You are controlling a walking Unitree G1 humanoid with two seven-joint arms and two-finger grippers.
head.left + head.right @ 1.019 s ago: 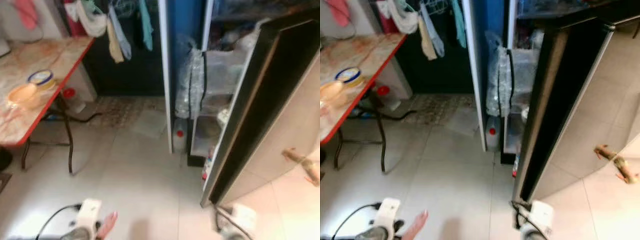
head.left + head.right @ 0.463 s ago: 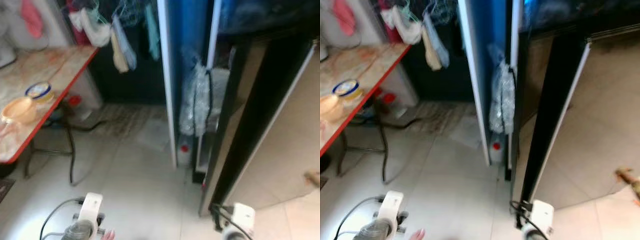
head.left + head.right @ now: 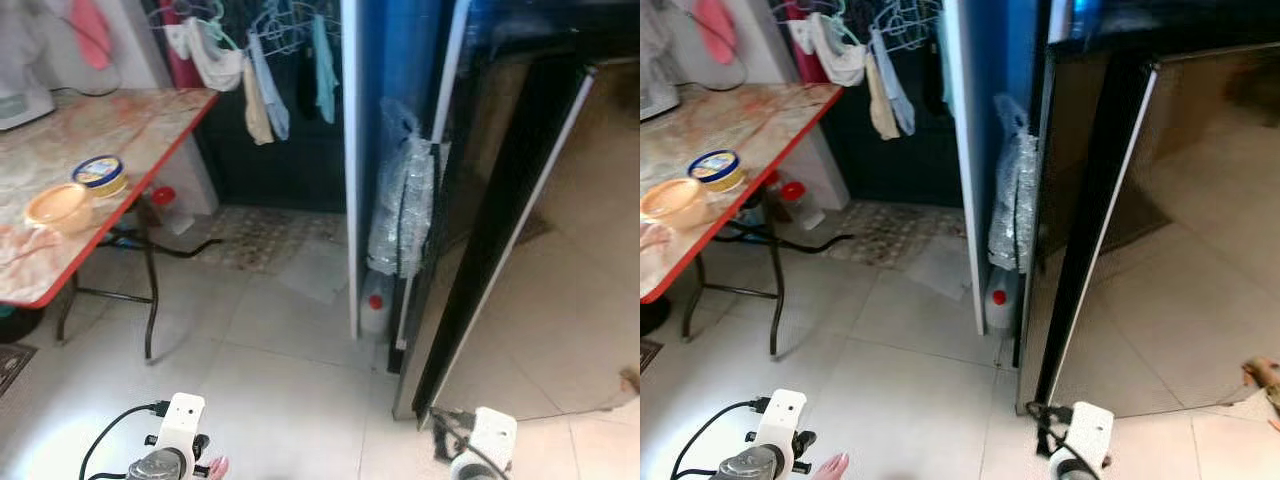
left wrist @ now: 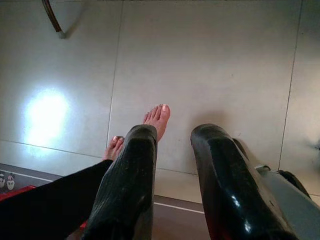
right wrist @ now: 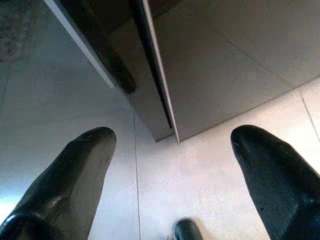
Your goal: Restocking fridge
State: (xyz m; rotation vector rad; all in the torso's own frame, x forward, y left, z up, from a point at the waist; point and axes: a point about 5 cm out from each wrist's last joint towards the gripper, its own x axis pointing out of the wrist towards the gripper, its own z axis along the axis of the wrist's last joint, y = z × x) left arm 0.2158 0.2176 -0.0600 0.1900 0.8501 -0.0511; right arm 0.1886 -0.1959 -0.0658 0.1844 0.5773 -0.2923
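The fridge stands at the right with its glossy black door point(image 3: 530, 230) swung almost shut, mirroring the tiled floor. A blue panel point(image 3: 385, 90) rises beside the door's opening side. My left gripper point(image 4: 175, 135) hangs high above the floor tiles, open with nothing between its fingers. My right gripper point(image 5: 172, 140) is wide open and empty, well above the floor by the edge of the fridge door point(image 5: 210, 65). Both wrists sit at the lower edge of the head views, the left arm point(image 3: 178, 430) and the right arm point(image 3: 485, 440).
A red-edged folding table point(image 3: 150, 120) at the left carries an orange bowl point(image 3: 60, 207) and a blue-lidded tub point(image 3: 100, 175). Clothes point(image 3: 265, 70) hang behind it. A plastic bag point(image 3: 405, 200) and a red-capped bottle point(image 3: 374, 305) sit by the fridge. A person's bare foot point(image 4: 157, 117) is under my left gripper.
The fridge door has swung from wide open to nearly shut, hiding the shelves. The camera has lifted and shifted, so the table and clothes sit differently in view.
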